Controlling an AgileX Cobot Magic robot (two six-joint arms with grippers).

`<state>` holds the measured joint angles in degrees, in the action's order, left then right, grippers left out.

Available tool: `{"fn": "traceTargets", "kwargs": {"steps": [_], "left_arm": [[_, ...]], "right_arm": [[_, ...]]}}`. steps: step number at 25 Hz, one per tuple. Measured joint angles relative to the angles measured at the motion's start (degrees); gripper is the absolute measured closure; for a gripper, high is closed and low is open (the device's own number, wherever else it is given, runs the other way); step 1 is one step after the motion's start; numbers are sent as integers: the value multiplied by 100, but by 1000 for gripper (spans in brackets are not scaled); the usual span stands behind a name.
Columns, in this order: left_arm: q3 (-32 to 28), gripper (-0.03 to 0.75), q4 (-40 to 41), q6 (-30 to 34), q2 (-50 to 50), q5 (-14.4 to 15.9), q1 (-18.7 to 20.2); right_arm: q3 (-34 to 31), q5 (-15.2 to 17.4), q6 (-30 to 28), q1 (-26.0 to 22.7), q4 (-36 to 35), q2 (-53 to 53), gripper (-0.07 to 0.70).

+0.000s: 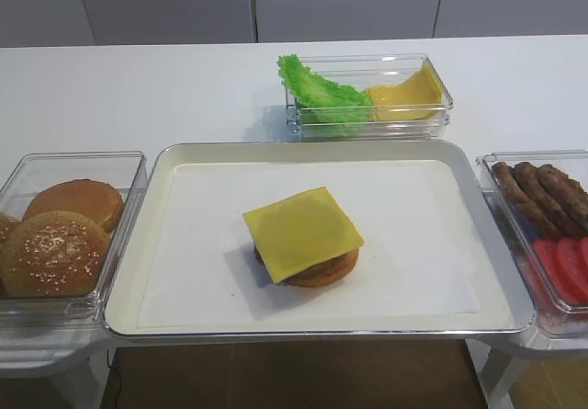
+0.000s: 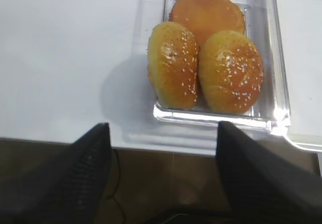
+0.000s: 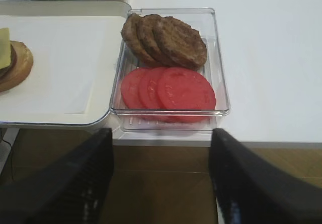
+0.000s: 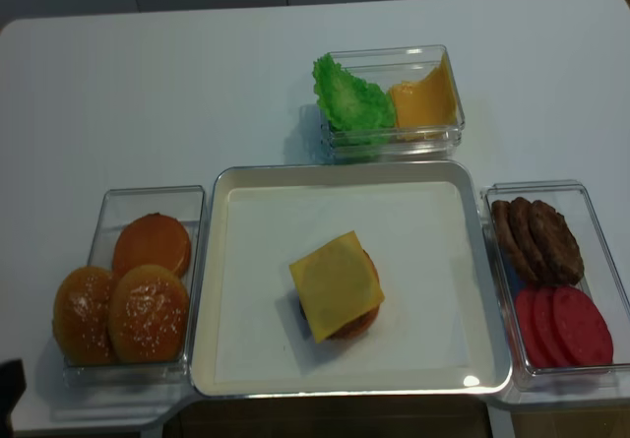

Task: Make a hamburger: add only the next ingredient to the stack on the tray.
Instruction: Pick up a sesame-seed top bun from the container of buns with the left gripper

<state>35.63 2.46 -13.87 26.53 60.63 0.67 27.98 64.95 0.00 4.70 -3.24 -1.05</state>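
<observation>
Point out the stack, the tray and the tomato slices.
stack (image 4: 337,285), realsense high view, centre of the cheese slice.
tray (image 4: 345,168), realsense high view, far rim.
tomato slices (image 3: 186,88), right wrist view, front slice's face.

Both grippers hang back with jaws spread wide and empty: left gripper (image 2: 163,178), right gripper (image 3: 161,178)

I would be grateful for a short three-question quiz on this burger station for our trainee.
1. What lies on top of the stack? A) tomato B) cheese slice C) lettuce
2. True or false: the left gripper is holding a bun.
3. How many sesame-seeded buns sit in the bun tub?
Key: 1 B. 2 false; it is open and empty. 3 two.
</observation>
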Motion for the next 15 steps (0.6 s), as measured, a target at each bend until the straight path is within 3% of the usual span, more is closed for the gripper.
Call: {"fn": "traceTargets", "kwargs": {"steps": [6, 15], "left_arm": [[285, 233, -134, -71, 1233, -332, 0], [332, 234, -382, 38, 2194, -802, -4]], "right_arm": [[0, 0, 0, 0, 0, 0, 162], [0, 0, 0, 0, 0, 0, 162]]}}
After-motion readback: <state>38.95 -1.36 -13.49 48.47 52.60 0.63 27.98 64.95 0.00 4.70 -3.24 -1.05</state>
